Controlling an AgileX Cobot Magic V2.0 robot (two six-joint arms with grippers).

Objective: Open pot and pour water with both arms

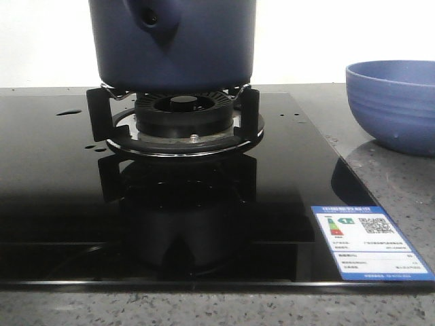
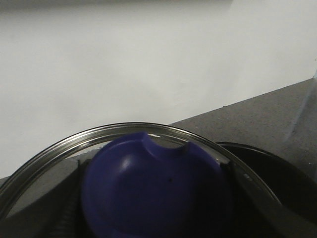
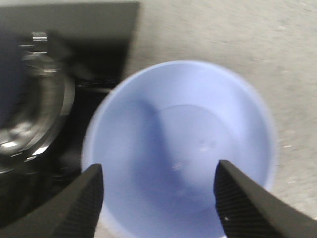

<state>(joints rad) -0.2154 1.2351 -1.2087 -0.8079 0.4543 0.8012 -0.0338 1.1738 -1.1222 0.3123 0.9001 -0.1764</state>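
Note:
The dark navy pot (image 1: 173, 44) stands on the gas burner (image 1: 182, 115); its top is cut off in the front view. In the left wrist view a glass lid with a steel rim (image 2: 59, 146) fills the lower part, with a dark blue knob (image 2: 148, 168) in its middle. My left gripper (image 2: 153, 203) has its dark fingers tight against both sides of the knob. My right gripper (image 3: 158, 198) is open and empty, hovering over the light blue bowl (image 3: 198, 124). Neither gripper shows in the front view.
The black glass cooktop (image 1: 61, 176) carries a few water drops and an energy label (image 1: 370, 241) at its front right corner. The light blue ribbed bowl (image 1: 394, 102) sits on the speckled grey counter (image 1: 394, 176) to the right. A blurred shiny round thing (image 3: 34, 119) lies beside the bowl.

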